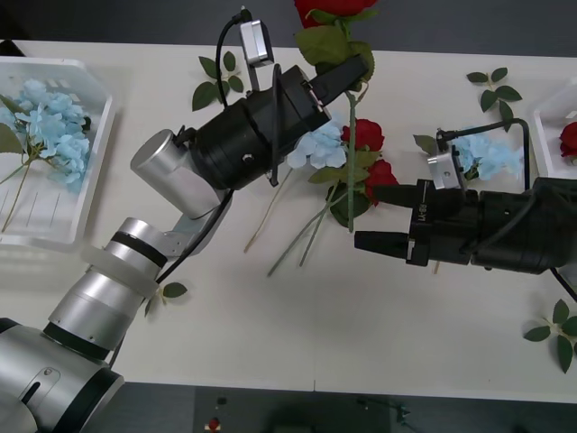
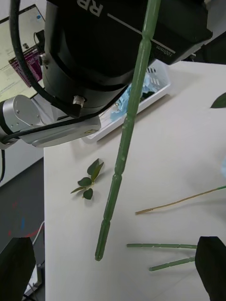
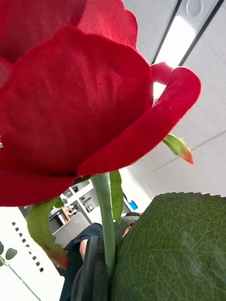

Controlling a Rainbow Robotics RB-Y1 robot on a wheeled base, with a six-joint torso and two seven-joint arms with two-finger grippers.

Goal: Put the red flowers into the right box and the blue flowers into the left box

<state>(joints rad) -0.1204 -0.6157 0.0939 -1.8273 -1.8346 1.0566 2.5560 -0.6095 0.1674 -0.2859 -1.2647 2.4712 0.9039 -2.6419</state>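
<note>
White letters "RB" (image 2: pixel 92 7), cut off at the picture's edge, stand on the black round housing of the left arm (image 2: pixel 108 42). Beside them, on that same housing, there is smaller white print, "100mm". Nothing else is readable.

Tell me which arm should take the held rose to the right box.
Right, probably. The left claw holds the red rose by its stem; the right claw is open just beside that hanging stem, and the right box is on the right arm's side.
</note>
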